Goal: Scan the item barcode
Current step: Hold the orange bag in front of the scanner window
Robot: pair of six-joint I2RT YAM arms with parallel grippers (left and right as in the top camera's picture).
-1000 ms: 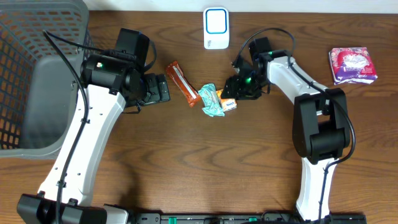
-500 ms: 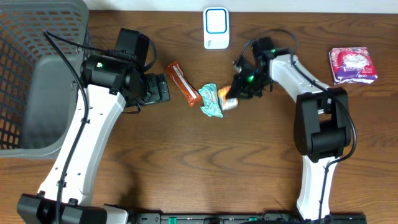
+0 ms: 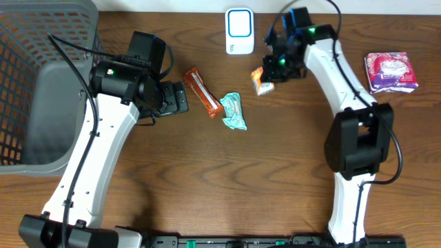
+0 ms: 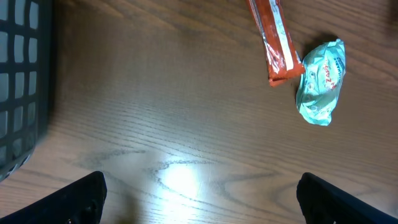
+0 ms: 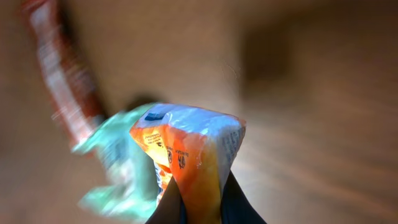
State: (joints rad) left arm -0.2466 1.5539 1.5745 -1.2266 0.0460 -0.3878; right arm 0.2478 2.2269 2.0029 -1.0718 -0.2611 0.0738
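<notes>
My right gripper (image 3: 273, 69) is shut on an orange and white snack packet (image 3: 260, 80) and holds it off the table, just right of the white scanner (image 3: 239, 31) with the blue ring. In the right wrist view the packet (image 5: 194, 152) stands pinched between the dark fingers (image 5: 168, 211), with small print on its orange side. No barcode is readable on it. My left gripper (image 3: 176, 98) hangs open over bare wood left of the other snacks, its fingertips (image 4: 84, 198) wide apart and nothing between them.
A red snack bar (image 3: 202, 91) and a teal packet (image 3: 234, 111) lie mid-table; both show in the left wrist view, bar (image 4: 277, 40) and teal packet (image 4: 320, 81). A grey mesh basket (image 3: 41, 83) stands at the far left. A purple packet (image 3: 391, 71) lies at the right.
My right gripper shut on the orange packet beside the teal one, then lifted it up and back toward the scanner. The left arm has not moved.
</notes>
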